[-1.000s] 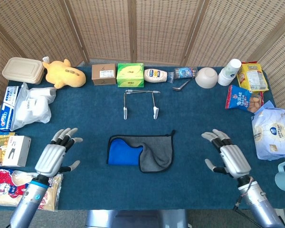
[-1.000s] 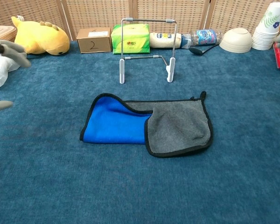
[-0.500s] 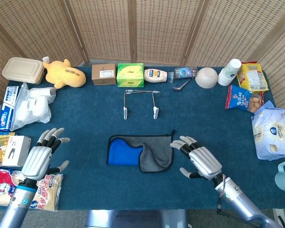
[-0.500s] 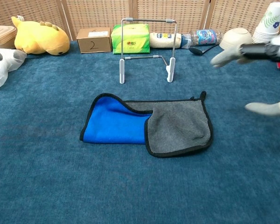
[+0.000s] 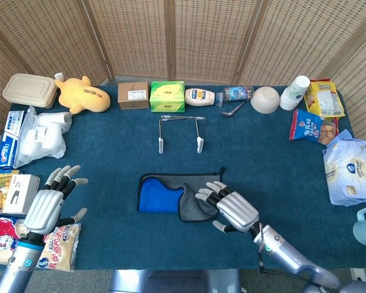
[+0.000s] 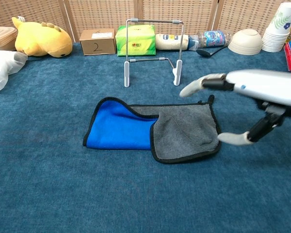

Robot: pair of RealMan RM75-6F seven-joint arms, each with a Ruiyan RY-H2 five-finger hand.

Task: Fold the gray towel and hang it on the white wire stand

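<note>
1. I see the gray towel with black trim and a blue inner face (image 5: 180,196) lying on the dark blue carpeted table (image 5: 262,146), partly doubled over: the gray flap covers its right part and the blue face shows on the left.
2. My right hand (image 5: 229,209) is at the towel's right edge with its fingers spread apart and nothing held; in the chest view (image 6: 247,97) its thumb tip looks to be just at the towel's rim, though I cannot tell whether it touches.
3. My left hand (image 5: 47,204) hovers with fingers splayed and empty near the table's left edge, well apart from the towel, beside a white box (image 5: 18,193) and above a snack packet (image 5: 60,244).
4. The white wire stand (image 6: 153,51) stands upright behind the towel, bare.
5. Along the far edge I see a yellow plush toy (image 5: 80,94), a small cardboard box (image 5: 133,95) and a green tissue box (image 5: 167,96).
</note>
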